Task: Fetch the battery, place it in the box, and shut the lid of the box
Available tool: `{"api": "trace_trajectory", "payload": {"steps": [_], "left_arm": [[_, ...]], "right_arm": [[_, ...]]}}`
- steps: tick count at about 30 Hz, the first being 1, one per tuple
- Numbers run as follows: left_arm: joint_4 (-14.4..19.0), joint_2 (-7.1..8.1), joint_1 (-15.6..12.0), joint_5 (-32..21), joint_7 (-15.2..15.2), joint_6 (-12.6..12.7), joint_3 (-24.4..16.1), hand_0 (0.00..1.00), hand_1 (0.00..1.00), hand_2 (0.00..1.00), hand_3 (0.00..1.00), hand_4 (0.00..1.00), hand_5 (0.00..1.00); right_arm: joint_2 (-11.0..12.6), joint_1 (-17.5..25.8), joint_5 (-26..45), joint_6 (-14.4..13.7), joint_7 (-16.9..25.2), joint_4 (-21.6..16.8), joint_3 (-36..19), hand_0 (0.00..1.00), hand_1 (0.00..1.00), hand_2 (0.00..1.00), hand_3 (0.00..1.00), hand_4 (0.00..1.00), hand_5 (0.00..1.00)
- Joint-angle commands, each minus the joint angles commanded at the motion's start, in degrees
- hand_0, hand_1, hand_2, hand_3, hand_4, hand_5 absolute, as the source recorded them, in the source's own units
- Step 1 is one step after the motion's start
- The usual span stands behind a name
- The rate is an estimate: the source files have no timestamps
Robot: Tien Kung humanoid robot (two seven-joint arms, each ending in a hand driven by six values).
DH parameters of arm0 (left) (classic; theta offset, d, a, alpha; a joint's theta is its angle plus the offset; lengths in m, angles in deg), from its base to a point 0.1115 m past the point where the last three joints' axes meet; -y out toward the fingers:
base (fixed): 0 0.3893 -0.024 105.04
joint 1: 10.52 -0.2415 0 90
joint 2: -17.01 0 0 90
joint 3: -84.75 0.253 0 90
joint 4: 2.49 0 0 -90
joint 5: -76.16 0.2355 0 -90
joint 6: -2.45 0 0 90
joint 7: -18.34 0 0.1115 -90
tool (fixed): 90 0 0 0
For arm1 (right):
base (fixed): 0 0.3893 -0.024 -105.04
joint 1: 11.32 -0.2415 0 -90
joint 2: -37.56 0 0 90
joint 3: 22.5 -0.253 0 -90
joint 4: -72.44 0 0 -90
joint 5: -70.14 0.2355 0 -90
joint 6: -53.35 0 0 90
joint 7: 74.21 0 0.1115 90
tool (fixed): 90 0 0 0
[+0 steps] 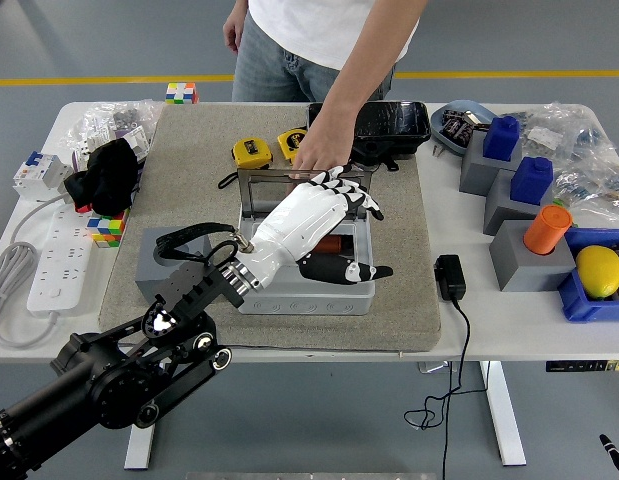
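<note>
- Step in hand, as judged: the battery [334, 243] is in place, an orange piece lying inside the box [307, 290] and mostly hidden under the palm. What is left is closing the lid [301, 186].
- Left hand [324, 215]: white, five-fingered, over the open box. Fingers [357, 197] are spread and extended toward the far right; the thumb [344, 270] points right over the near part of the box. It grips nothing. Cannot tell whether the palm touches the battery.
- Lid stands upright at the far edge of the box. A person's hand [317, 152] rests on its top edge from the far side, seemingly steadying it.
- Next move calls for: getting the fingers behind or onto the lid's top edge and swinging it toward the near side, down over the box. The person's hand shares that edge, so contact is a risk.
- Right hand: only a fingertip in view, at the lower right edge.
- Box sits on a grey mat [189, 200] on the white table [549, 330].
</note>
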State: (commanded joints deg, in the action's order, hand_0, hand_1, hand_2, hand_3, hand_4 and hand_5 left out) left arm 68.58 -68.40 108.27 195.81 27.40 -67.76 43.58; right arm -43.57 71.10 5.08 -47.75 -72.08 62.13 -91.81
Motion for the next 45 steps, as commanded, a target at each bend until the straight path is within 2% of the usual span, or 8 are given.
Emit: {"api": "trace_trajectory", "payload": {"steps": [2, 12, 18, 25, 26, 28, 34, 45], "left_arm": [[2.3, 0.52, -0.3, 0.2, -2.2, -4.6, -1.0, 0.398, 0.444, 0.470, 0.406, 0.998, 0.762], [14.7, 4.21, -0.9, -16.8, -11.6, -28.6, -3.3, 0.392, 0.453, 0.476, 0.420, 0.998, 0.770], [19.4, 4.21, -1.1, -30.6, -10.5, -35.0, -5.1, 0.432, 0.540, 0.535, 0.485, 0.998, 0.802], [19.4, 3.75, -1.0, -47.3, -2.6, -31.0, -7.7, 0.632, 0.734, 0.682, 0.641, 0.998, 0.852], [19.1, 3.71, -0.9, -49.9, -1.6, -29.7, -8.5, 0.970, 0.979, 0.925, 0.875, 0.998, 0.985], [18.4, 3.71, -0.8, -53.0, 0.1, -26.4, -9.9, 0.970, 0.979, 0.925, 0.875, 0.998, 0.985], [16.7, 3.79, 0.2, -39.5, -3.8, -15.9, -14.0, 0.998, 0.998, 0.998, 0.998, 0.998, 0.998], [16.4, 4.32, 1.0, -13.2, -19.6, -17.5, -19.0, 0.998, 0.998, 0.998, 0.998, 0.998, 0.998]], "right_arm": [[0.0, 0.0, 0.1, 0.0, 0.0, 0.0, 0.1, 0.911, 0.900, 0.856, 0.889, 0.998, 0.998], [0.0, 0.1, -0.1, 0.1, -0.1, 0.0, -0.1, 0.910, 0.900, 0.856, 0.890, 0.998, 0.998], [-0.1, 0.0, 0.2, 0.1, 0.0, 0.0, 0.2, 0.910, 0.899, 0.856, 0.890, 0.998, 0.998], [-0.1, 0.2, 0.0, 0.1, -0.1, 0.0, 0.1, 0.908, 0.899, 0.855, 0.889, 0.998, 0.998], [-0.1, 0.2, 0.0, 0.0, -0.1, 0.0, 0.0, 0.907, 0.901, 0.856, 0.889, 0.998, 0.998], [-0.1, 0.1, -0.2, 0.0, -0.1, 0.0, -0.2, 0.907, 0.901, 0.856, 0.889, 0.998, 0.998], [-0.1, 0.1, -0.6, -0.1, -0.2, 0.0, -0.8, 0.907, 0.899, 0.856, 0.889, 0.998, 0.998], [-0.2, -0.1, -0.5, -0.1, -0.2, 0.0, -1.0, 0.905, 0.897, 0.855, 0.889, 0.998, 0.998]]}}
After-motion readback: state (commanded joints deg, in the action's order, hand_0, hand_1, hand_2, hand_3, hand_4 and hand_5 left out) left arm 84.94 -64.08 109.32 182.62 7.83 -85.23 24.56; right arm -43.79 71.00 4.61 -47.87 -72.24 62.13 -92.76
